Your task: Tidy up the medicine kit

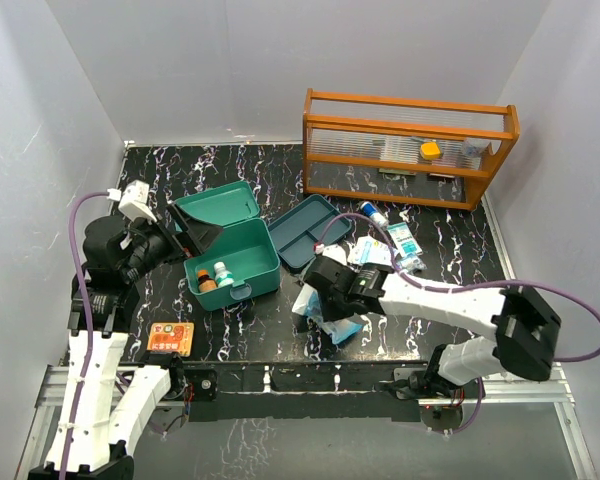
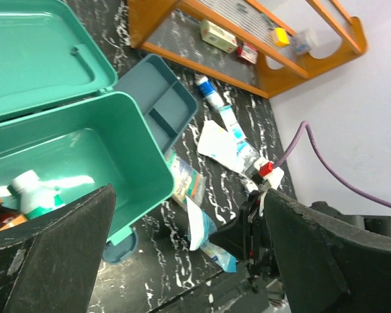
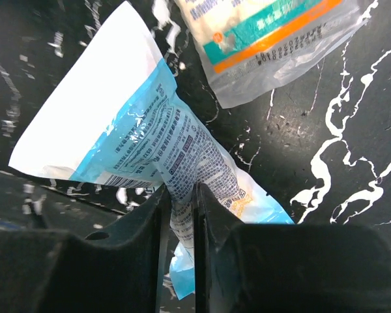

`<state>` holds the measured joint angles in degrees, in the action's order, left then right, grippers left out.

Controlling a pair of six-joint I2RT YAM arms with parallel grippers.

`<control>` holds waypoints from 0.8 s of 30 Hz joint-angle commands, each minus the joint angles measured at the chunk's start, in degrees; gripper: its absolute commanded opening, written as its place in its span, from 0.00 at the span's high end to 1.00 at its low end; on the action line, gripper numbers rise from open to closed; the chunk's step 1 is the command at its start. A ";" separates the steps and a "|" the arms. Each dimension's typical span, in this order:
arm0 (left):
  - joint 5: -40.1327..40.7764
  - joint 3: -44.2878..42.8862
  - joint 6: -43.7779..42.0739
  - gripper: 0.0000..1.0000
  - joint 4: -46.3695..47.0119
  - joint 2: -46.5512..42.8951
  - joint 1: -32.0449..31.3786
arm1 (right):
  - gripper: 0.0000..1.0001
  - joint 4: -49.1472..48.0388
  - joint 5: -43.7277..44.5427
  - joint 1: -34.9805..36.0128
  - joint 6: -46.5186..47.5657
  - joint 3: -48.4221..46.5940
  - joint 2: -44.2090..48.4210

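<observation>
The teal medicine kit [image 1: 242,252] stands open at centre left, lid [image 1: 218,205] tilted back. A brown bottle [image 1: 207,281] and a white bottle [image 1: 224,273] lie inside. Its teal insert tray [image 1: 308,232] lies on the table to its right. My right gripper [image 1: 325,310] is shut on a blue-and-white packet [image 1: 346,332], pinched between the fingers in the right wrist view [image 3: 117,130]. My left gripper [image 1: 188,228] is open and empty over the kit's left side. In the left wrist view, the kit [image 2: 85,150], tray [image 2: 163,98] and packet [image 2: 205,235] show between its fingers.
An orange slatted rack [image 1: 405,145] with small items stands at the back right. A tube [image 1: 373,214] and several sachets [image 1: 404,243] lie right of the tray. An orange flat box [image 1: 170,337] lies near the front left. Another packet [image 3: 267,39] lies beside the held one.
</observation>
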<state>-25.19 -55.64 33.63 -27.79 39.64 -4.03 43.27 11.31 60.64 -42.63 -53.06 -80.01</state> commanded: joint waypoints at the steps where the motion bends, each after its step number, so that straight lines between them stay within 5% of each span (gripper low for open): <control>1: -8.13 2.40 4.73 0.05 6.15 0.87 -0.19 | 0.96 -4.78 2.74 0.24 -4.96 -0.26 5.97; 12: -11.75 12.39 16.24 0.08 18.75 0.84 -3.18 | 0.96 -20.42 3.11 0.19 -13.85 -2.37 11.69; 24: 1.80 8.88 12.09 0.08 19.59 9.96 -17.62 | 0.95 -13.08 5.68 0.20 -10.47 -19.80 -0.75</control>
<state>-27.90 -43.64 47.31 -10.79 48.23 -18.76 29.06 14.70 60.64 -53.93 -68.49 -79.88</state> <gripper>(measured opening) 0.925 0.066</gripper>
